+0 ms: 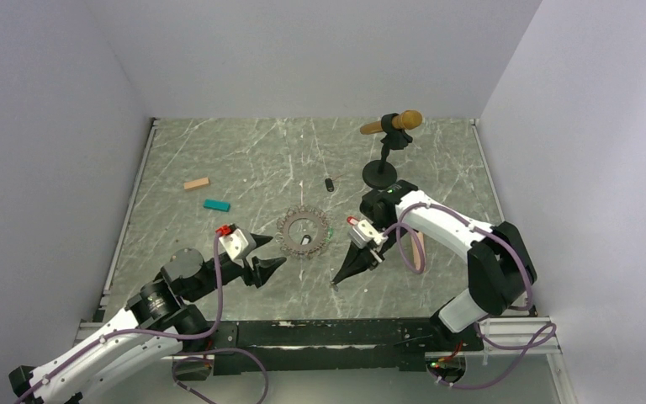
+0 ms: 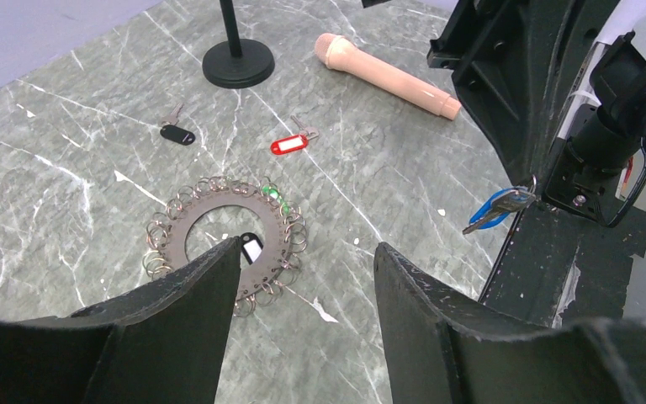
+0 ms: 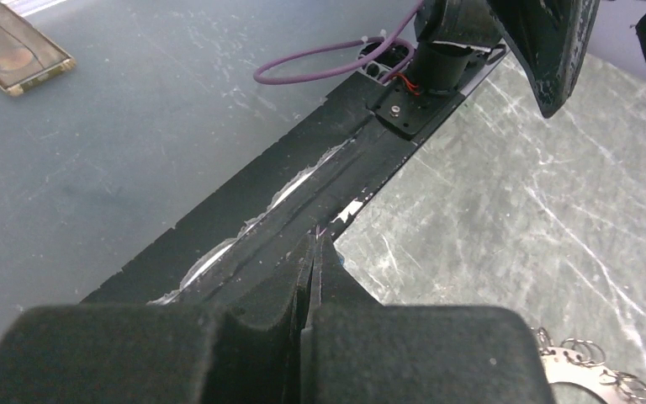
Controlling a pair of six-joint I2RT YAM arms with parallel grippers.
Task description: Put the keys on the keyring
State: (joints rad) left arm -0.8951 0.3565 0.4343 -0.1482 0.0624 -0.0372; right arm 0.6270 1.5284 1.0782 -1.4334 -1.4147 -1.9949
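The keyring [image 2: 219, 220] is a flat grey-brown disc edged with many small wire rings, lying mid-table [image 1: 303, 232]. A green tag [image 2: 275, 194] sits at its right rim and a black-framed white tag [image 2: 251, 247] lies on its near rim. The red-tagged key [image 2: 290, 144] lies loose to the right of the ring. My left gripper [image 2: 307, 248] is open and empty, just left of the ring [image 1: 277, 251]. My right gripper [image 1: 337, 279] is shut on the blue-tagged key [image 2: 496, 209], raised near the table's front edge; its fingers [image 3: 324, 282] are pressed together.
A black-tagged key [image 2: 177, 134] lies near the black round-based stand [image 1: 380, 174], which carries a wooden-handled piece [image 1: 395, 124]. A peach cylinder [image 2: 387, 75] lies on the table. A wood block [image 1: 196, 183] and a teal block [image 1: 215, 204] lie at left. The black front rail [image 3: 303, 202] is under my right gripper.
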